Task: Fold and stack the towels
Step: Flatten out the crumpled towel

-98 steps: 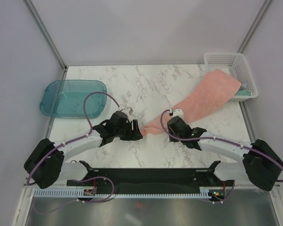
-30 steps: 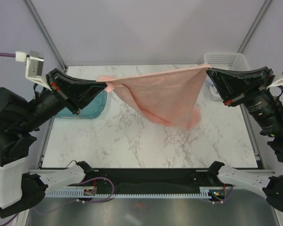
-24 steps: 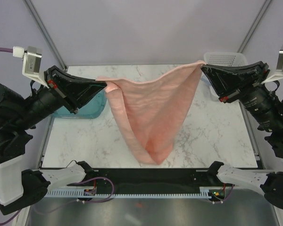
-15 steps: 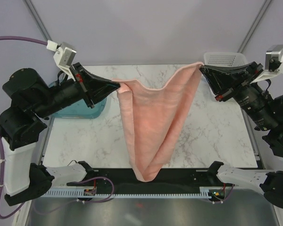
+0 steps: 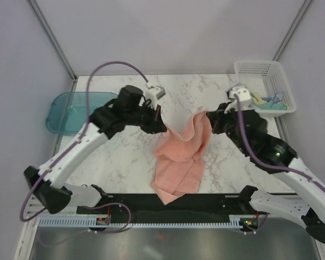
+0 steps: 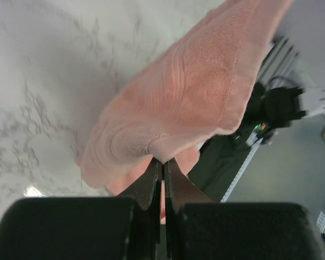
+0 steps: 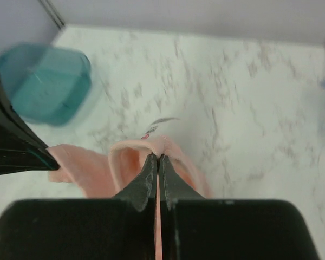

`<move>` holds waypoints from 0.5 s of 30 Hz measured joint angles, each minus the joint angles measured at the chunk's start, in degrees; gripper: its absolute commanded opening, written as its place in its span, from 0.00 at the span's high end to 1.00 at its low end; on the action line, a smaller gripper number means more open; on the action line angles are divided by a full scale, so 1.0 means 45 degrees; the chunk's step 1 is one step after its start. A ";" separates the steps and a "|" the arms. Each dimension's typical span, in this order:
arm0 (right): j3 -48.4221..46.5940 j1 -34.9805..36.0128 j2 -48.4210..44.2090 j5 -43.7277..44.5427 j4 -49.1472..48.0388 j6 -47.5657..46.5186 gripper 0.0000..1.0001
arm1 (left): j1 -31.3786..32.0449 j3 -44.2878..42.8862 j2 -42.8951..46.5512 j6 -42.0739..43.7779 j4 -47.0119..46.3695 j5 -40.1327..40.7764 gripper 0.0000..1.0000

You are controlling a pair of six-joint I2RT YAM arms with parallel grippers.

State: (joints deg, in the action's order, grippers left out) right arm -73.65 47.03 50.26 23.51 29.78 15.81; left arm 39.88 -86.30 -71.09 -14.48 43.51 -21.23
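A salmon-pink towel (image 5: pixel 180 154) hangs bunched between both grippers over the middle of the marble table, its lower end trailing over the table's near edge. My left gripper (image 5: pixel 163 128) is shut on one top corner of the towel (image 6: pixel 189 103). My right gripper (image 5: pixel 207 116) is shut on the other top corner, and the pink towel (image 7: pixel 76 165) folds around its tips, a small white tag beside them. The left gripper (image 6: pixel 163 161) and the right gripper (image 7: pixel 156 157) both pinch pink cloth. More towels (image 5: pixel 271 102), pale yellow, teal and light blue, lie in the basket.
A white mesh basket (image 5: pixel 260 69) stands at the back right corner. A translucent teal tray (image 5: pixel 70 111) lies at the left edge, also seen as the teal tray (image 7: pixel 43 84) in the right wrist view. The black base rail (image 5: pixel 216 201) runs along the near edge.
Both arms have come down and inward from high and wide apart. The towel, first stretched between them, now hangs lower and bunched, with its lower end over the table's near edge.
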 measured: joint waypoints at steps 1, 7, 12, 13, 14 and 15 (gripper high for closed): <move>0.0855 0.0000 0.0136 0.0175 0.0243 0.0427 1.00 | -0.0073 0.0962 -0.0578 0.0000 -0.0194 -0.0049 0.98; 0.3429 -0.0801 0.2579 0.0685 0.0661 0.1889 1.00 | -0.0971 0.2715 -0.5387 0.0034 -0.1331 -0.0529 0.98; 0.3784 -0.3978 0.4444 -0.0675 -0.0408 0.2118 1.00 | -0.2312 0.1268 -0.8165 0.0238 -0.2064 -0.0787 0.71; 0.3784 -0.4517 0.4770 -0.0913 -0.0690 0.2113 1.00 | -0.2511 0.1005 -0.8466 0.0350 -0.2205 -0.0767 0.65; 0.3784 -0.4920 0.5061 -0.1185 -0.0928 0.2103 1.00 | -0.2671 0.0845 -0.8616 0.0442 -0.2317 -0.0743 0.60; 0.3784 -0.5207 0.5338 -0.1506 -0.1132 0.2098 1.00 | -0.2817 0.0704 -0.8699 0.0515 -0.2501 -0.0714 0.55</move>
State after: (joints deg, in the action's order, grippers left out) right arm -56.62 23.59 74.28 16.73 24.69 25.26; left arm 27.20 -83.13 -110.24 -12.16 32.25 -24.45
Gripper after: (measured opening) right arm 0.014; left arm 0.355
